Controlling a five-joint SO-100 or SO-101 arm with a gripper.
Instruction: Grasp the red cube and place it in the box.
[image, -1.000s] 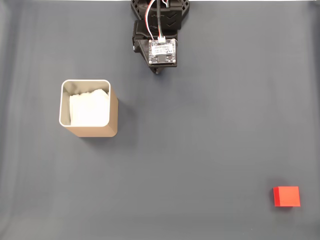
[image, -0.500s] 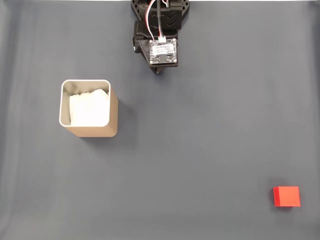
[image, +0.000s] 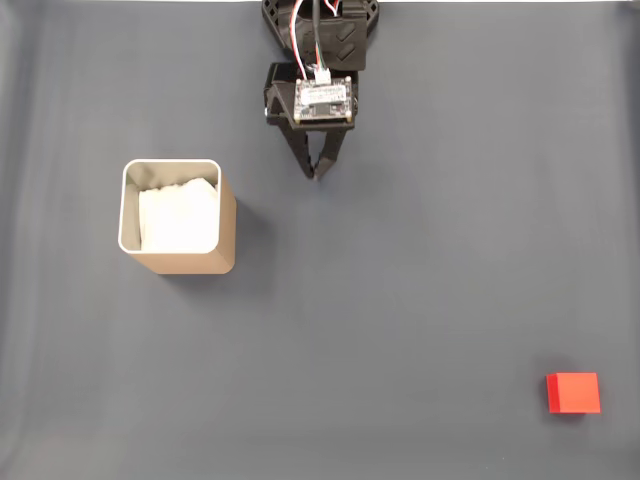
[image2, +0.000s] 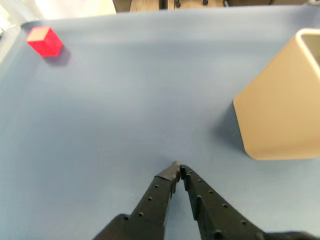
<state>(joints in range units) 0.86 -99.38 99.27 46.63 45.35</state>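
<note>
Fixed view from above and wrist view, one arm at the start of a pick-and-place. The dark blue-grey worktop (image: 420, 250) carries every item. The box (image: 225, 235), tan with a pale rim and white paper inside, stands upright at the left of the fixed view; in the wrist view its tan wall (image2: 280, 115) fills the right side, near the fingertips but apart from them. The arm enters from the top centre of the fixed view, with a small circuit board and red and white wires on its back. Its gripper (image: 318, 172) points down the picture; in the wrist view the gripper (image2: 177, 169) shows its two dark fingers (image2: 159, 192) brought together at the tips, with nothing between them. The red cube (image: 573, 393) rests on the worktop at the lower right of the fixed view, well apart from the gripper and on the far side from the box; in the wrist view the red cube (image2: 44, 41) sits at the far upper left. The coming reach therefore probably requires a swing toward the cube, away from the box, with the fingers first spread.
</note>
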